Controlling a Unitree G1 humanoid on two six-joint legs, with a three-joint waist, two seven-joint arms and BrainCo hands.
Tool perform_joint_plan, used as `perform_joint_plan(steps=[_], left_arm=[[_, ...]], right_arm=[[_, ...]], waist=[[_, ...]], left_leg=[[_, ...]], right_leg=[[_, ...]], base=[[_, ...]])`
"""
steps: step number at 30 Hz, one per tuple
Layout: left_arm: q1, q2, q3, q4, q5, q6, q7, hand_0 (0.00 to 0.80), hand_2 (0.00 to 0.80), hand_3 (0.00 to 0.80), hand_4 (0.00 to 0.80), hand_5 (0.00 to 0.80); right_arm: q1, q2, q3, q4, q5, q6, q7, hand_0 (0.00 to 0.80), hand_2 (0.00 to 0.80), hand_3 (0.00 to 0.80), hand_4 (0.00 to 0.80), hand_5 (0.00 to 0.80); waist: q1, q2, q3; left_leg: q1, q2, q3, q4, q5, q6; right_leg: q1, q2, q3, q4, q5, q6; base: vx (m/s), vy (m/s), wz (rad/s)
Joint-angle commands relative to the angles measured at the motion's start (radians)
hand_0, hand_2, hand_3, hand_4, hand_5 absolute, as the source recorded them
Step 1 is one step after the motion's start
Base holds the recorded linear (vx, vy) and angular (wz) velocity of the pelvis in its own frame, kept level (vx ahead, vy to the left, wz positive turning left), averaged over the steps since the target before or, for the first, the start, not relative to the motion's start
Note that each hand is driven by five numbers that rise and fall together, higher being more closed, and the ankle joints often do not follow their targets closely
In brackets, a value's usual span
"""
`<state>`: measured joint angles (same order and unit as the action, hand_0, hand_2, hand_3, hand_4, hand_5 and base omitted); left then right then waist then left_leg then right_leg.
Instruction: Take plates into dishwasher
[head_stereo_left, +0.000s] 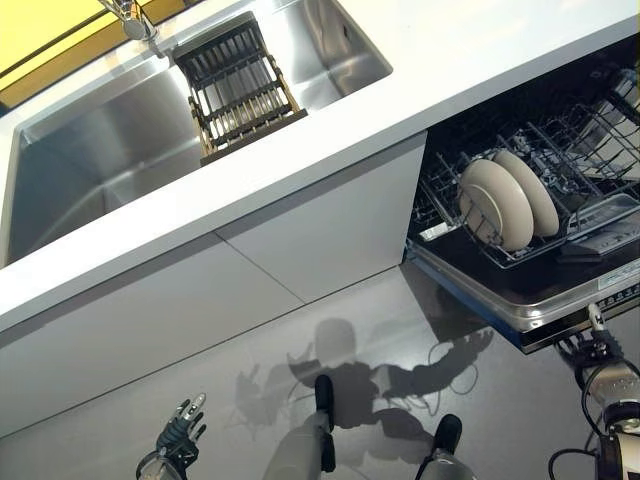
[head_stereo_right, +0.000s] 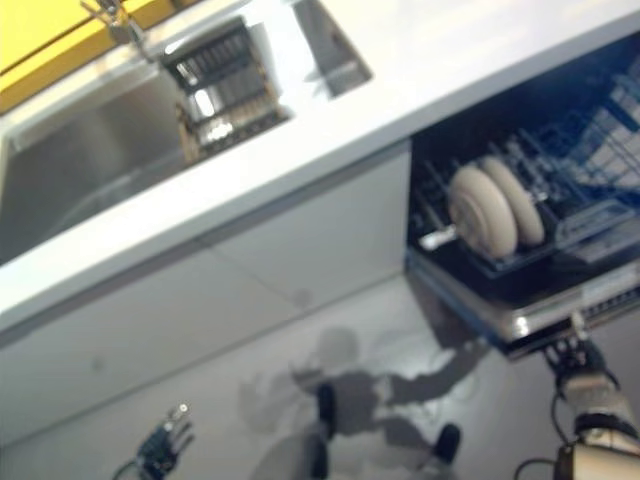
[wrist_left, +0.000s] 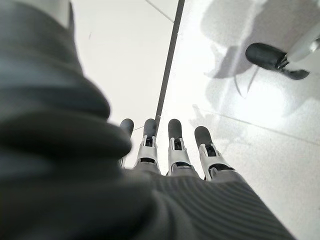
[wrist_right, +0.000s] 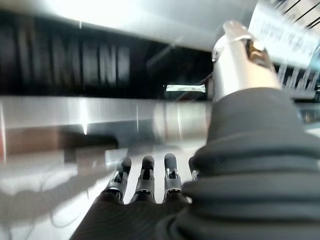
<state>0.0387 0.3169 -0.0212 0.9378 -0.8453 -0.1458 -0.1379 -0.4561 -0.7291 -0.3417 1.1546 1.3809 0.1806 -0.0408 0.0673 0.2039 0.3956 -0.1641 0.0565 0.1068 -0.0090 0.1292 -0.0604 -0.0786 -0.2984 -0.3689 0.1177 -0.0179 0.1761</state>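
Observation:
Two beige plates (head_stereo_left: 505, 200) stand upright side by side in the lower rack (head_stereo_left: 470, 235) of the open dishwasher (head_stereo_left: 560, 290) at the right. My right hand (head_stereo_left: 598, 352) hangs just below the front edge of the open dishwasher door, fingers straight, holding nothing; the right wrist view shows its fingers (wrist_right: 145, 175) pointing at the door's steel edge. My left hand (head_stereo_left: 180, 430) hangs low at the lower left above the floor, fingers straight (wrist_left: 175, 140) and empty.
A white counter (head_stereo_left: 330, 130) runs across with a steel sink (head_stereo_left: 100, 160) holding a dark drying rack (head_stereo_left: 238, 85). A faucet (head_stereo_left: 130, 18) stands behind the sink. White cabinet fronts (head_stereo_left: 200, 290) lie below the counter, grey floor (head_stereo_left: 380, 350) beneath them.

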Motion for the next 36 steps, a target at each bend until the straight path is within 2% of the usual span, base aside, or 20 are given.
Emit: perform_joint_plan(steps=[1, 5, 7, 13, 17, 27, 36], left_arm=[[-0.011, -0.008, -0.016, 0.042, -0.035, -0.045, 0.0, 0.0, 0.0, 0.0, 0.0, 0.0], [0.01, -0.013, -0.015, 0.038, -0.024, -0.03, -0.007, 0.0, 0.0, 0.0, 0.0, 0.0], [0.016, -0.014, -0.012, 0.029, -0.012, -0.019, -0.01, 0.0, 0.0, 0.0, 0.0, 0.0], [0.022, -0.009, -0.012, 0.008, 0.015, 0.002, -0.009, 0.0, 0.0, 0.0, 0.0, 0.0], [0.027, 0.006, -0.014, 0.003, 0.028, 0.013, -0.011, 0.0, 0.0, 0.0, 0.0, 0.0], [0.036, 0.035, -0.009, -0.015, 0.06, 0.021, -0.011, 0.0, 0.0, 0.0, 0.0, 0.0], [0.037, 0.071, 0.011, -0.012, 0.094, 0.02, -0.02, 0.0, 0.0, 0.0, 0.0, 0.0]], right_arm=[[-0.135, -0.039, 0.001, -0.056, 0.208, 0.069, 0.154, 0.0, 0.0, 0.0, 0.0, 0.0], [-0.2, 0.004, 0.044, -0.144, 0.307, 0.118, 0.222, 0.0, 0.0, 0.0, 0.0, 0.0], [-0.243, 0.026, 0.073, -0.188, 0.333, 0.12, 0.236, 0.0, 0.0, 0.0, 0.0, 0.0], [-0.361, 0.058, 0.141, -0.266, 0.38, 0.064, 0.276, 0.0, 0.0, 0.0, 0.0, 0.0], [-0.418, 0.051, 0.166, -0.294, 0.426, 0.027, 0.276, 0.0, 0.0, 0.0, 0.0, 0.0], [-0.481, 0.039, 0.188, -0.319, 0.445, -0.003, 0.235, 0.0, 0.0, 0.0, 0.0, 0.0], [-0.502, 0.038, 0.208, -0.308, 0.426, -0.04, 0.234, 0.0, 0.0, 0.0, 0.0, 0.0]], waist=[[0.018, 0.019, 0.012], [0.029, 0.031, 0.001], [0.039, 0.036, -0.008], [0.068, 0.038, -0.031], [0.088, 0.029, -0.043], [0.126, -0.003, -0.065], [0.158, -0.049, -0.093]], left_leg=[[-0.06, -0.016, -0.012, 0.141, -0.121, 0.029], [-0.039, -0.026, -0.015, 0.132, -0.117, 0.03], [-0.023, -0.032, -0.021, 0.114, -0.11, 0.03], [0.013, -0.04, -0.039, 0.078, -0.1, 0.034], [0.022, -0.041, -0.052, 0.063, -0.094, 0.033], [0.045, -0.045, -0.084, 0.043, -0.092, 0.032], [0.059, -0.043, -0.111, 0.001, -0.081, 0.029]], right_leg=[[-0.063, 0.018, -0.005, 0.288, -0.245, -0.198], [-0.063, 0.011, -0.011, 0.307, -0.251, -0.2], [-0.053, 0.011, -0.018, 0.298, -0.247, -0.198], [-0.017, 0.014, -0.041, 0.271, -0.234, -0.192], [0.007, 0.022, -0.058, 0.243, -0.221, -0.187], [0.068, 0.04, -0.076, 0.182, -0.193, -0.174], [0.13, 0.071, -0.1, 0.087, -0.15, -0.156]], base=[[0.011, 0.052, 0.04], [0.025, 0.057, 0.07], [0.039, 0.061, -0.03], [0.029, 0.029, -0.03], [0.012, -0.006, 0.04], [0.028, -0.017, 0.11], [0.013, -0.036, 0.23]])
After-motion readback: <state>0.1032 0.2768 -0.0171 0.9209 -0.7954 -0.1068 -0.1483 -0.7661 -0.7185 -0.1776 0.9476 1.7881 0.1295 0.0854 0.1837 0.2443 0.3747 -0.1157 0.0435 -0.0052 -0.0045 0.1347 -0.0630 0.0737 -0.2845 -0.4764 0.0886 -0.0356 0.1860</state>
